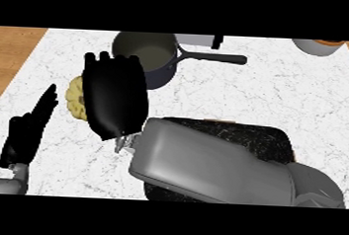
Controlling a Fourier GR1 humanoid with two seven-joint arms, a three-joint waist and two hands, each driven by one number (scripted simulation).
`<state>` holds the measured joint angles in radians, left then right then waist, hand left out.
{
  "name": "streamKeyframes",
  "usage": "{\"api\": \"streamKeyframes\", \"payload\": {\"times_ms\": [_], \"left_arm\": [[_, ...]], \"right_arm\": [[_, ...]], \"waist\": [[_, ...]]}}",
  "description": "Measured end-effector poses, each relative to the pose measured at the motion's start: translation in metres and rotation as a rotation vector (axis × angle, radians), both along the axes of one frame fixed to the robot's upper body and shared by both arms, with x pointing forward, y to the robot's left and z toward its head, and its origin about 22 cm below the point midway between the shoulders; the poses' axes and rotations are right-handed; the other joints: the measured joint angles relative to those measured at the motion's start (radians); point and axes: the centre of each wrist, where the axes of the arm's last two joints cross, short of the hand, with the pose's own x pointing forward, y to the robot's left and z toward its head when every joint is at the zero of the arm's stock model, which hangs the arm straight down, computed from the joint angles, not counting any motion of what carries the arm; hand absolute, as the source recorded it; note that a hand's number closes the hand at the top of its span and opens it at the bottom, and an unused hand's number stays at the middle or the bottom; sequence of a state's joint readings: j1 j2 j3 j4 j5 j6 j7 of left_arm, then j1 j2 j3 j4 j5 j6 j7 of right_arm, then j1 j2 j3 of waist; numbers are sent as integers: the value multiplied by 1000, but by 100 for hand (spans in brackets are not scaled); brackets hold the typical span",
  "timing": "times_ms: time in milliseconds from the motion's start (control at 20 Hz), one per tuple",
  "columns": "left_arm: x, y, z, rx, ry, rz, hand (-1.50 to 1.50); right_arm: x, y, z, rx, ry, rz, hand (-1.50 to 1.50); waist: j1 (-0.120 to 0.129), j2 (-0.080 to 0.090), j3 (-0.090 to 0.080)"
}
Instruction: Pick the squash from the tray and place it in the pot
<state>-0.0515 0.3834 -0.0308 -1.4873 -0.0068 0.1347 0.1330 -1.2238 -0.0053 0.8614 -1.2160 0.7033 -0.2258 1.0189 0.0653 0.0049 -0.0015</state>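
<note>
- Right hand [114, 94], black, fingers straight and pointing up-view toward the pot, lies flat over the pale yellow ridged squash [76, 99]. Only the squash's left edge shows past the hand, so can't tell if thumb is under it; fingers look straight, not curled.
- Squash is off the dark speckled rectangular tray [275, 138], w/ white marble tabletop [281, 94] showing just left of it; can't tell if it's lifted or resting.
- Key relation: dark grey metal pot [145, 54] w/ long black handle sits just up-view & slightly right of squash, near; its open mouth is unobstructed from this side. Squash's long axis mostly hidden, looks roughly up-down in view.
- Right hand is the nearer one by far. Left hand [29, 130] rests at view's lower left, fingers straight, holding nothing.
- Right forearm [204, 163], grey, crosses over the tray and hides most of it.
- Pot handle points right, away from travel path. White container [317, 46] at top right, well apart.
- Judgement: transfer stage; a short move up-view puts squash over pot rim.
</note>
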Motion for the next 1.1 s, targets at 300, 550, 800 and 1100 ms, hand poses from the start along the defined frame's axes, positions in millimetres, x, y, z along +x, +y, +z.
{"api": "streamKeyframes", "payload": {"times_ms": [300,550,800,1100], "left_arm": [[-7,3,-2,-5,-2,10,0],[-8,7,-3,0,-4,8,0],[-10,3,1,-4,-10,6,0],[-3,1,4,-8,-21,-15,0]], "right_arm": [[33,1,12,108,-28,-37,150],[68,-8,13,160,-32,-60,150],[104,-23,14,162,-37,-77,150],[136,-47,3,137,-18,-93,150]], "waist": [[-12,2,0],[-14,5,0],[-7,10,0],[13,22,-1]]}}
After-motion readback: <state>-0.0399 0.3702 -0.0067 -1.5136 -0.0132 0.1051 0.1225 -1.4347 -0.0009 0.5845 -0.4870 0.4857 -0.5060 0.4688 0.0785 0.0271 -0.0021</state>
